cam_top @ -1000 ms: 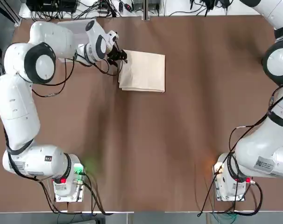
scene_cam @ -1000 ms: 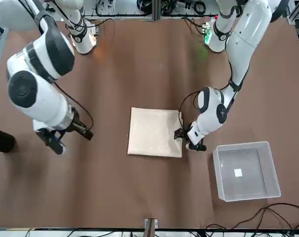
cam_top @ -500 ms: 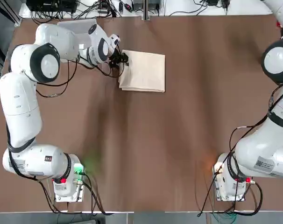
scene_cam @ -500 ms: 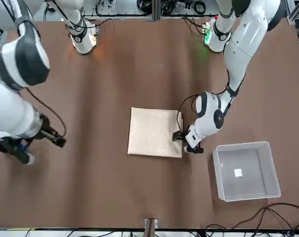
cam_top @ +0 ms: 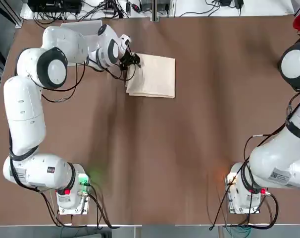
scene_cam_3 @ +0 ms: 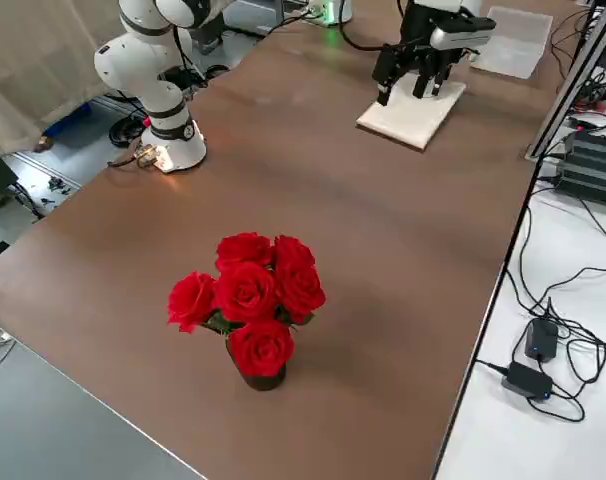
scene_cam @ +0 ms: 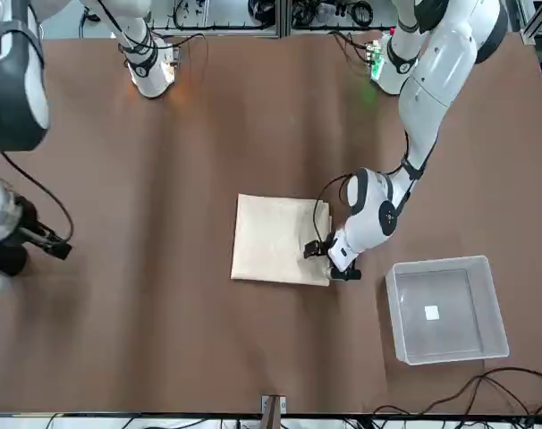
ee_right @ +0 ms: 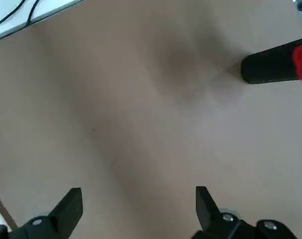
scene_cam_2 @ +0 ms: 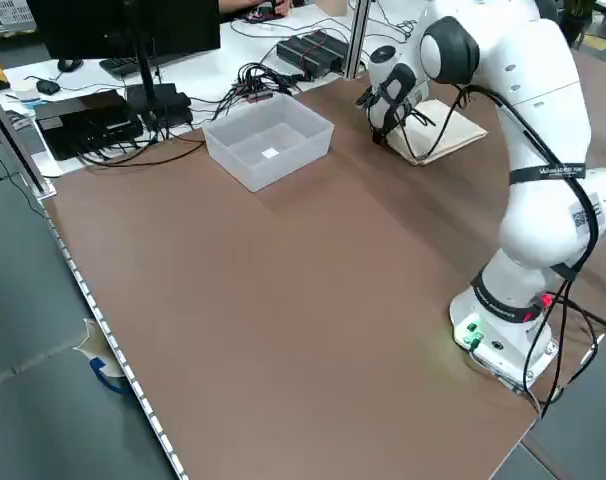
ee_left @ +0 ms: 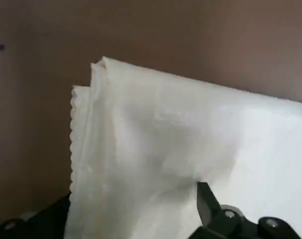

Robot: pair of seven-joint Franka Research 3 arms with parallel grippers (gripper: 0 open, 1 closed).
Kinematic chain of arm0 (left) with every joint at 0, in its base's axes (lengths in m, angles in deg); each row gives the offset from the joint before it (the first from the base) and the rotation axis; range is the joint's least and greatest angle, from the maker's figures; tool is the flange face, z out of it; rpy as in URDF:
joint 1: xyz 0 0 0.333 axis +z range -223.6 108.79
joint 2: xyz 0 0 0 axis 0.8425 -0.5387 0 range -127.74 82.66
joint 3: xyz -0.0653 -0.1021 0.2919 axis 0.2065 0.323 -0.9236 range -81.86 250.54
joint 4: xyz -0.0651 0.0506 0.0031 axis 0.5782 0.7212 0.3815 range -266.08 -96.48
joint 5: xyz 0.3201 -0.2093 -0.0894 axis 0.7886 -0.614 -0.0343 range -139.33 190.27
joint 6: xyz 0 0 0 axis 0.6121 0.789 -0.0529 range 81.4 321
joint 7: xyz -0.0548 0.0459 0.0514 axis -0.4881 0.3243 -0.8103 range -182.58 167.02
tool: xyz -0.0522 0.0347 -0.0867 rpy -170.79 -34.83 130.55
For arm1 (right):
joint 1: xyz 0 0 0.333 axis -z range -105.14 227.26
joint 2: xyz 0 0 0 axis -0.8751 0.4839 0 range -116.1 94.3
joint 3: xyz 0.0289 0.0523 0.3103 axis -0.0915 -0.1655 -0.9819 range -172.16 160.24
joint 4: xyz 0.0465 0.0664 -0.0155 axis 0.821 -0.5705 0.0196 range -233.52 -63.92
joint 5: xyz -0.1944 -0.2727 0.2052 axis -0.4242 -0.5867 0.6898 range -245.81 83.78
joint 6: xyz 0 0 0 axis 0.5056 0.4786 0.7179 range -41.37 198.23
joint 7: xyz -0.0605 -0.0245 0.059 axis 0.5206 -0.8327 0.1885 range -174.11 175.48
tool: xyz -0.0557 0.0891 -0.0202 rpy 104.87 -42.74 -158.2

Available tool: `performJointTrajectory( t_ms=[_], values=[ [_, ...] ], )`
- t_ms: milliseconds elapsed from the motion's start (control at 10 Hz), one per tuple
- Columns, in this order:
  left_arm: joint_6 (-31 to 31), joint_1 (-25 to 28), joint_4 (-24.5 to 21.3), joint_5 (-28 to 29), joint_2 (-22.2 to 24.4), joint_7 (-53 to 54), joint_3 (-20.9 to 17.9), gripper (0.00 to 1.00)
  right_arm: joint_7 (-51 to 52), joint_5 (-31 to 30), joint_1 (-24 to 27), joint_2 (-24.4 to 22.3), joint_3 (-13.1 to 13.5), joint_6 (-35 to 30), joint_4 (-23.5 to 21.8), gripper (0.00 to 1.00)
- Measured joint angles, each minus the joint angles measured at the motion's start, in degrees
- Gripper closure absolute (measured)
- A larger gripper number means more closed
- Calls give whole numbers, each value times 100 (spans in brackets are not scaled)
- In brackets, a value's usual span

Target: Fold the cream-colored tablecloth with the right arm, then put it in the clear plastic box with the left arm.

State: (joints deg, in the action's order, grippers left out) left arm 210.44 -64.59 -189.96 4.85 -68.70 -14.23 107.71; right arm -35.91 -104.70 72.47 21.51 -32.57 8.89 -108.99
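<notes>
The cream-colored tablecloth (cam_top: 152,75) lies folded into a flat rectangle at the far middle of the table, also in the front view (scene_cam: 280,239). My left gripper (cam_top: 129,60) is low at its left edge near the far corner, open. In the left wrist view the gripper (ee_left: 136,214) has its fingers astride the cloth's layered edge (ee_left: 156,144). The clear plastic box (scene_cam: 445,308) stands apart, further left of the cloth, with a small white label inside. My right gripper (ee_right: 138,204) hangs open over bare table near the right edge, holding nothing.
A dark vase of red roses (scene_cam_3: 248,300) stands at the far right of the table, its rim showing in the right wrist view (ee_right: 270,67). Cables and power bricks lie beyond the far table edge (scene_cam_3: 538,345). Both arm bases sit at the near edge.
The left gripper slid a little onto the cloth's edge. The right arm swung further out to the robot's right, mostly leaving the front view.
</notes>
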Motion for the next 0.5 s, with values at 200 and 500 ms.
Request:
performJointTrajectory(
  t_ms=[200,500],
  values=[
    [0,-6,32,0,-23,-10,0,8,735,874,-57,-377,915,-3,26,0],
    [0,21,84,0,-22,-11,-1,48,1429,1625,-82,-836,1866,-90,22,0]
  ],
)
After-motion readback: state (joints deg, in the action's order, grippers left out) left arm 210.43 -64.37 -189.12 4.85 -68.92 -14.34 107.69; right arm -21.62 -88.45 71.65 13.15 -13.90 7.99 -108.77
